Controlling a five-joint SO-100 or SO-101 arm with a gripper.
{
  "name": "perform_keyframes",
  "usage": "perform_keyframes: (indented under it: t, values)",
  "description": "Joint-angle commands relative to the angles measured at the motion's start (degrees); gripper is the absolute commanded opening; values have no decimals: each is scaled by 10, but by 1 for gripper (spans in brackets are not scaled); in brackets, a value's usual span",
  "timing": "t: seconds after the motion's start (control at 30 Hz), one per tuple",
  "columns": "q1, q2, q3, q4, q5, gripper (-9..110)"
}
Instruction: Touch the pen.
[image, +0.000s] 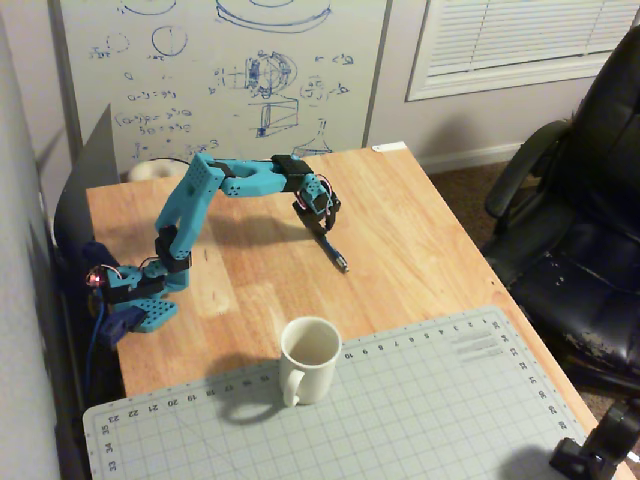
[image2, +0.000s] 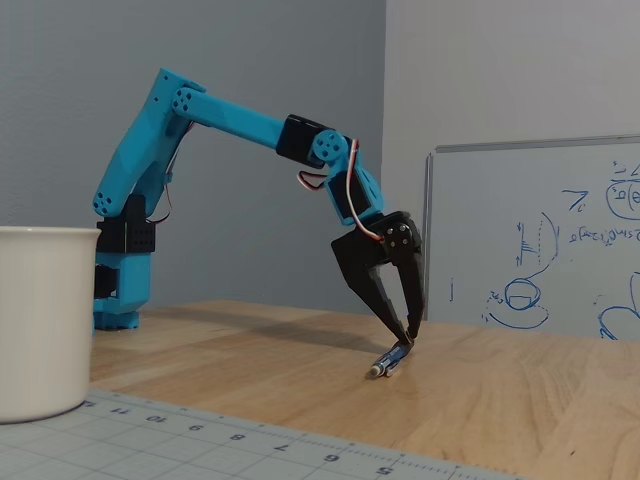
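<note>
We find the pen (image2: 390, 358) lying flat on the table (image: 420, 220), centre frame in both fixed views. The tool (image2: 408, 336) bears on its rear end, tips nearly together. We judge the pen light, rigid and prone to roll; contact mid-barrel, gently.

Bare tabletop (image: 420, 230) rings pen (image: 334, 254); mug (image: 308, 358) well apart.

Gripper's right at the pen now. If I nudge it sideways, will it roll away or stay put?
The pen is slim and round, lying flat on the smooth wooden table, so a sideways nudge would probably roll it. It looks stiff and light, so little force should move it. The gripper tips meet its rear end, so pressing there may pivot it instead.
</note>
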Motion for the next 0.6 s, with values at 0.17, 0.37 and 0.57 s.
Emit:
perform_keyframes:
  t: [0.17, 0.37, 0.57]
  values:
    - [5, 18, -48, -12, -6, 1]
    - [5, 18, -49, -11, -6, 1]
    - [5, 14, -50, -11, -5, 1]
